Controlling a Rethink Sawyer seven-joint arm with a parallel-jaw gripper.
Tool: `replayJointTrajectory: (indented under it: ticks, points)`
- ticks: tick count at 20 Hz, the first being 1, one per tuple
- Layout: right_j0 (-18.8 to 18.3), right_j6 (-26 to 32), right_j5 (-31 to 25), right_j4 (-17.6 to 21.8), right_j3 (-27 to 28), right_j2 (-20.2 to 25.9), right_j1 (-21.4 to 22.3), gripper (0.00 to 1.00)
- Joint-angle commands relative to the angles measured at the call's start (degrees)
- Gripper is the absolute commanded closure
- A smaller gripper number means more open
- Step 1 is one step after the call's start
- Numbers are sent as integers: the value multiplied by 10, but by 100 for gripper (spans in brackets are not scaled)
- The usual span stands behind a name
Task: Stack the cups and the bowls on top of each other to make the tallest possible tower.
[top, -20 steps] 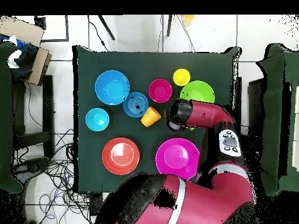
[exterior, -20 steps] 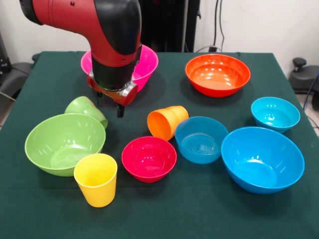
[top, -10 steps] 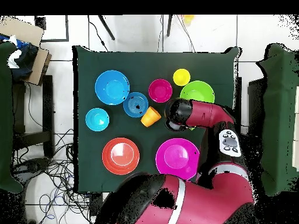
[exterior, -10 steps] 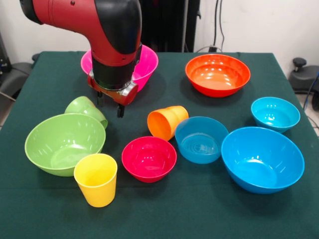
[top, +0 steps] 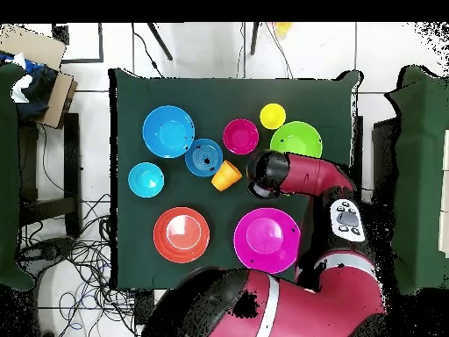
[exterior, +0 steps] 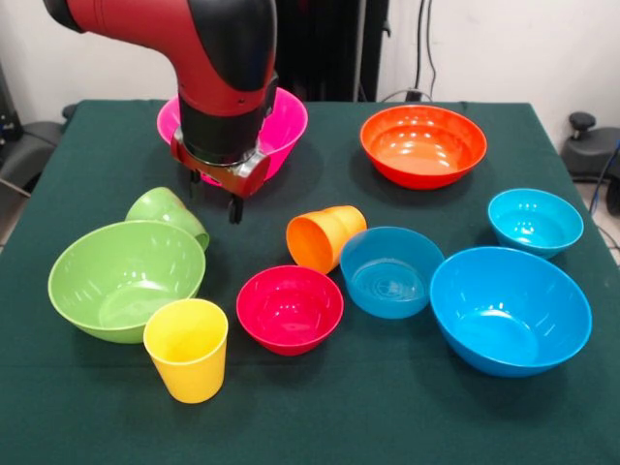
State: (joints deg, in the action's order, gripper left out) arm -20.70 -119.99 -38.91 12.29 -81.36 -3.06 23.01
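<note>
Both fingers of my claw (exterior: 215, 199) show below my wrist, so I can tell it is open; at its 8 o'clock, the tipped green cup (exterior: 167, 213) sits half-hidden behind the light green bowl (exterior: 124, 278).

From the front view: at the back of the desk (exterior: 320, 426), the back-left bowl (exterior: 286, 126) sits partly behind the arm, with the back-right bowl (exterior: 423, 145) well apart from it. The end effector (exterior: 215, 201) hangs before the back-left bowl. On the left, the leaning cup (exterior: 163, 210) touches the rear of the big left bowl (exterior: 126, 279), and the upright cup (exterior: 186, 349) stands just before that bowl. In the centre, the tipped cup (exterior: 325, 237) lies behind the front-centre bowl (exterior: 290, 308) and beside the middle bowl (exterior: 391, 271). To the right, the big right bowl (exterior: 511, 308) touches the middle bowl, and the edge bowl (exterior: 535, 221) sits behind it.
</note>
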Motion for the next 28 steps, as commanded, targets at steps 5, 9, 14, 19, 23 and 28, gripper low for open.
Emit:
replayJointTrajectory:
  ticks: [5,9,14,19,23,28]
  points:
    - [-20,-28,56,-3,-43,33,17,0]
    - [-34,-9,56,3,-64,35,40,0]
    - [-44,7,48,12,-65,38,47,0]
    - [-40,1,42,11,-57,43,41,0]
    - [-20,-12,21,0,-27,49,25,0]
    - [9,-38,0,-18,6,50,6,0]
